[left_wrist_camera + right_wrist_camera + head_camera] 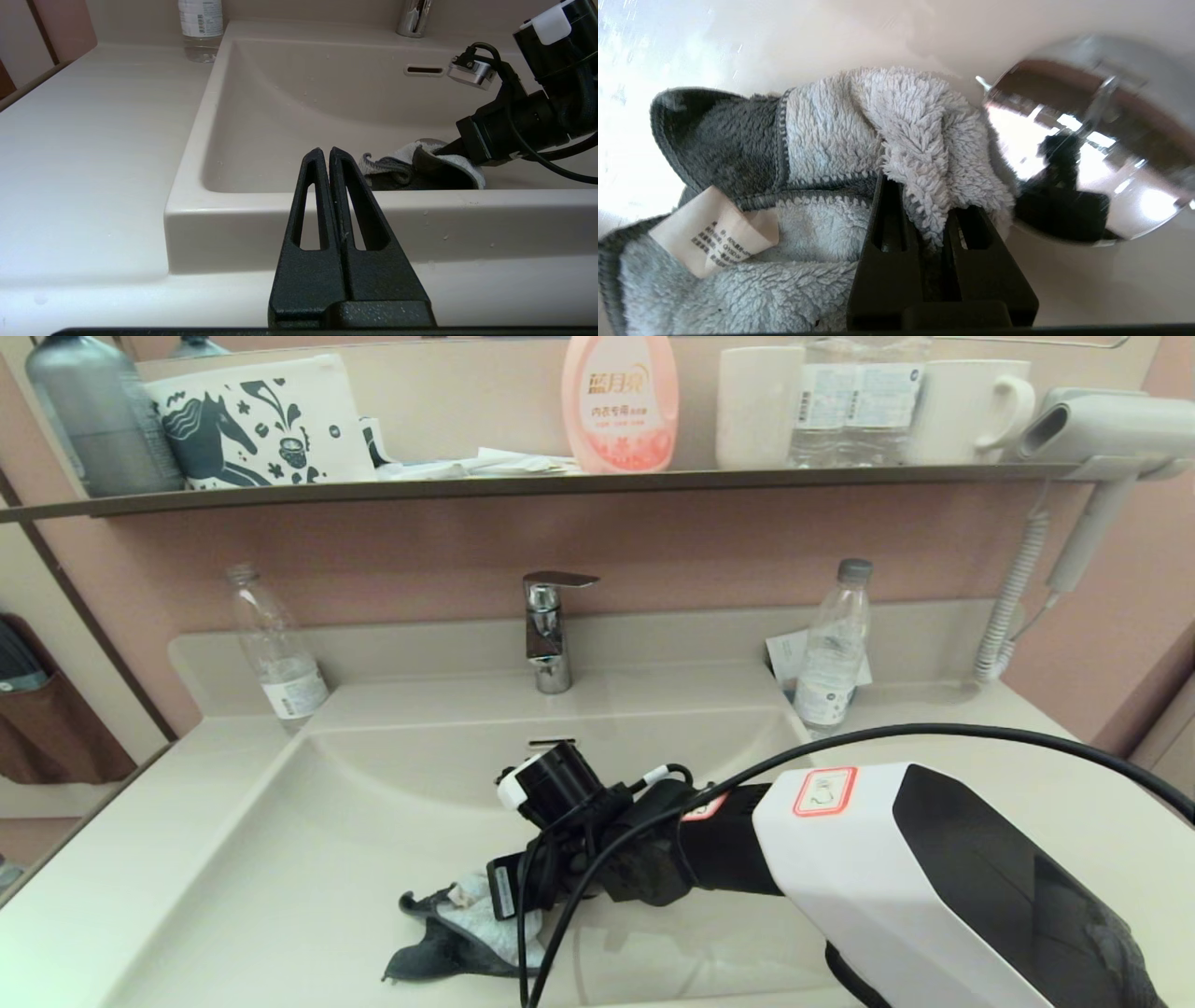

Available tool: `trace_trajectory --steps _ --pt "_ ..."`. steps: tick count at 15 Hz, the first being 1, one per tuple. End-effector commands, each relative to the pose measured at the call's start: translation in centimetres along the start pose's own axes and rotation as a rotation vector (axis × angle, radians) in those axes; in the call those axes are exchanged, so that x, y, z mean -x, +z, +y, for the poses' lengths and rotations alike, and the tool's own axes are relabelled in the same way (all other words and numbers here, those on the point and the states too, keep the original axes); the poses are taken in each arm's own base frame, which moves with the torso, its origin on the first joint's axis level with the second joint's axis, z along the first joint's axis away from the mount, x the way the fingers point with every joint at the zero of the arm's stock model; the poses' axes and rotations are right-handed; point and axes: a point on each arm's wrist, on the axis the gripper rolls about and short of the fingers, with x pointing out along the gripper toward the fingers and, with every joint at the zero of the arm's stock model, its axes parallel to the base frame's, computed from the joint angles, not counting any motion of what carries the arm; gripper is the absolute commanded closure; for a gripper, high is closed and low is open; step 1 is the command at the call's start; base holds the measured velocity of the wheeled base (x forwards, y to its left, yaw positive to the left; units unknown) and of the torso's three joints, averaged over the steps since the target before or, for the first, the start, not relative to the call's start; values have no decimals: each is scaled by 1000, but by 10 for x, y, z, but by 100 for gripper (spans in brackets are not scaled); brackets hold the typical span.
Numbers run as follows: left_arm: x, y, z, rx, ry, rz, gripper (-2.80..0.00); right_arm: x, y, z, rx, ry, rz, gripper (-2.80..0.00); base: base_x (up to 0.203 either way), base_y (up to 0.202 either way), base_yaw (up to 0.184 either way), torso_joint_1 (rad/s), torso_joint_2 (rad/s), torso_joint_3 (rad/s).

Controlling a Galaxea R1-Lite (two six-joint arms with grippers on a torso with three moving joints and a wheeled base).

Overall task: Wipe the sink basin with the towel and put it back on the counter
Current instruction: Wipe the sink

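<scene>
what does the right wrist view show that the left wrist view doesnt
Only the right wrist view shows the chrome drain plug, the towel's white tag and the right end effector pinching a fold of towel. Only the left wrist view shows the left end effector shut and empty over the counter, the overflow slot and a bottle. Both show the towel in the sink basin.

Pink bottle [619, 401] on shelf reads 蓝月亮; towel tag [712, 232] and water bottle labels [859, 394] print too small to read.
</scene>
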Motion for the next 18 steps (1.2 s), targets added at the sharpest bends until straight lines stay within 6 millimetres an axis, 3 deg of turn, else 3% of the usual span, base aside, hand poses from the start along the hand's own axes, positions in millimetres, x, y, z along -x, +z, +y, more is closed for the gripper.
trace_trajectory --steps 1,6,9,12,18 --pt "0 0 0 1 0 0 0 -4 0 -9 -13 -36 -5 0 0 0 0 0 0 0" --pt "0 0 0 1 0 0 0 12 29 -35 -48 -153 -174 0 0 0 0 0 0 0" --pt "0 0 0 1 0 0 0 27 44 -61 -88 -210 -210 0 0 0 0 0 0 0" --pt "0 0 0 1 0 0 0 42 37 -79 -118 -314 -89 0 0 0 0 0 0 0" --pt "0 0 0 1 0 0 0 98 12 -85 -146 -488 244 0 0 0 0 0 0 0"
